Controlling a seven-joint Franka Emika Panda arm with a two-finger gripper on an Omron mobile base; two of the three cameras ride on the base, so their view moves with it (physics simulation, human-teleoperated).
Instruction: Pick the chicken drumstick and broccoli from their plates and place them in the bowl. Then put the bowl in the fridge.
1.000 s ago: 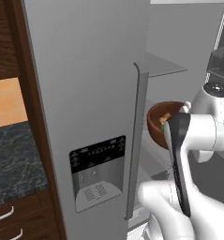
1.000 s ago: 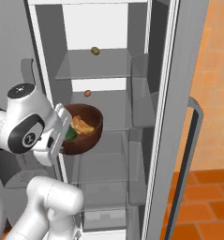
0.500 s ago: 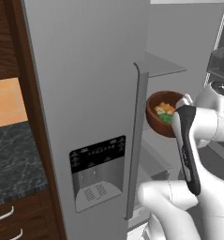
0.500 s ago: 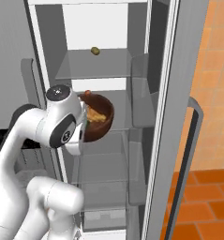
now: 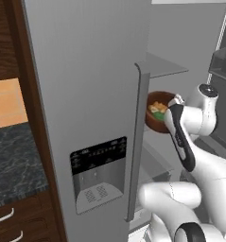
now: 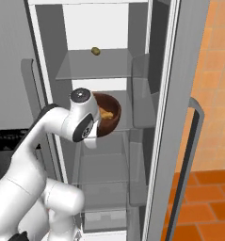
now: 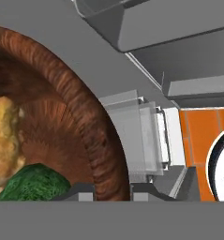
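Inside the open fridge [image 6: 109, 70], at the middle glass shelf [image 6: 125, 123]: bowl [image 6: 108, 115] raised at shelf height, its far side over the shelf's front part. End effector [image 7: 113, 190] clamped on the bowl's rim, one fingertip inside the wall and one outside, seen clearly from the hand camera. Within the bowl: chicken drumstick [image 7: 3, 140], golden-brown and lumpy, with broccoli [image 7: 33, 185] just beside it, dark green, near the gripped edge. Same contents visible from the left base camera as orange and green bits in the bowl [image 5: 157, 113], past the edge of the closed fridge door [image 5: 91, 108] with its dark dispenser panel [image 5: 98, 165]. On the upper shelf [image 6: 97, 63], well above the bowl: one small yellow-green fruit [image 6: 95, 51]. To the right, open door [image 6: 180, 117] with a long vertical handle [image 6: 191, 155]; orange tiled floor [image 6: 203, 197] beyond.
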